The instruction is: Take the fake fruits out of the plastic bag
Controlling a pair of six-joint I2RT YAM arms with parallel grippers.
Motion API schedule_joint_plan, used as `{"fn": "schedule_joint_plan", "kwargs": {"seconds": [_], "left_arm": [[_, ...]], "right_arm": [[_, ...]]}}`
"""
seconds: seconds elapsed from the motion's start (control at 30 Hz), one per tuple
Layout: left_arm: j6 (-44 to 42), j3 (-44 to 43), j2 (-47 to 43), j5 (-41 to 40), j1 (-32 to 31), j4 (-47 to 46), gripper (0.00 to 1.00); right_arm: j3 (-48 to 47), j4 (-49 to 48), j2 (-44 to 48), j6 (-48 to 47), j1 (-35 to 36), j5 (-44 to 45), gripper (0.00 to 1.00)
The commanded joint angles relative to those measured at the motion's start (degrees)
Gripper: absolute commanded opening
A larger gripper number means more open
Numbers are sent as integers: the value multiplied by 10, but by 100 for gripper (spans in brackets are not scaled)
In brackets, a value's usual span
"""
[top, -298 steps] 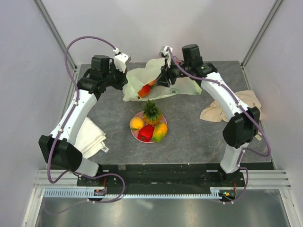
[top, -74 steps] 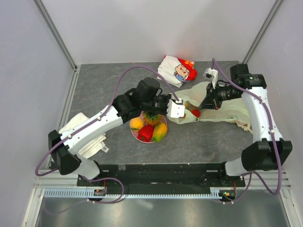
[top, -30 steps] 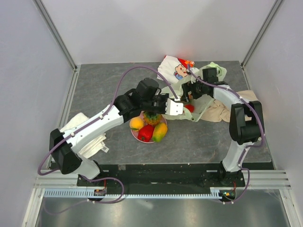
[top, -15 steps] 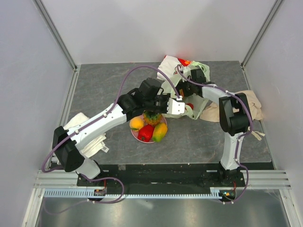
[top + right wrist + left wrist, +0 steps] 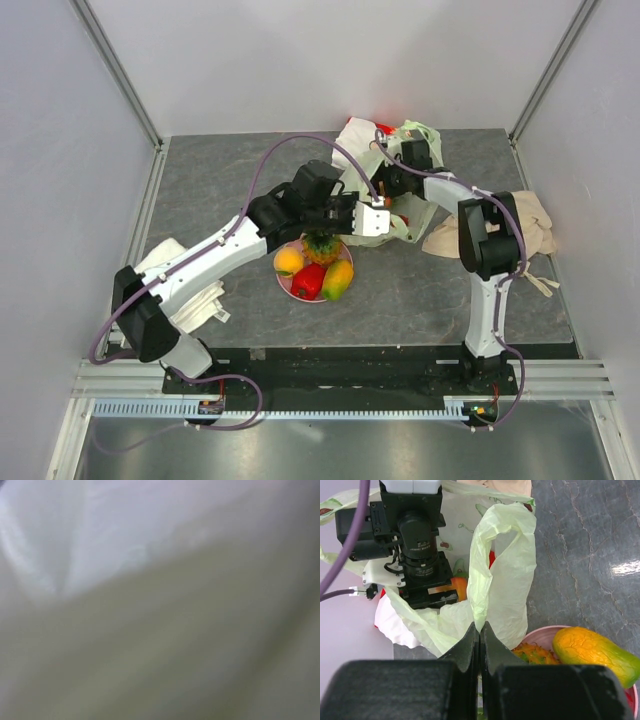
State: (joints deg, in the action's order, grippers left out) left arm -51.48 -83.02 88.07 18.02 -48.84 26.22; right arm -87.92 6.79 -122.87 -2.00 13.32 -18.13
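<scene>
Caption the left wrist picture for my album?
The left gripper pinches the plastic bag beside the mango on the pink plate while the right arm reaches inside.

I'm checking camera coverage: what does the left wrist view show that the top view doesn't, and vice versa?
Left wrist only: the left gripper seen close, shut and pinching the plastic bag film. Top only: the white towel. Both: the bag, the mango and the pink plate.
</scene>
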Motion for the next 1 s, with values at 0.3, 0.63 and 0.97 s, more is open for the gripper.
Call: {"fn": "schedule_joint_plan", "kwargs": {"seconds": [0.3,0.63,0.97], "left_arm": [[16,-28,16,-25,26,-55,2],[103,-83,4,-42,33,-64,63],[235,-46,-155,-69,104,-9,80]], "right_arm": [[6,380,282,-193,-62,-207,59],[-18,454,437,-230,-73,-191,61],[-156,425,478,-155,-6,-199,63]]}}
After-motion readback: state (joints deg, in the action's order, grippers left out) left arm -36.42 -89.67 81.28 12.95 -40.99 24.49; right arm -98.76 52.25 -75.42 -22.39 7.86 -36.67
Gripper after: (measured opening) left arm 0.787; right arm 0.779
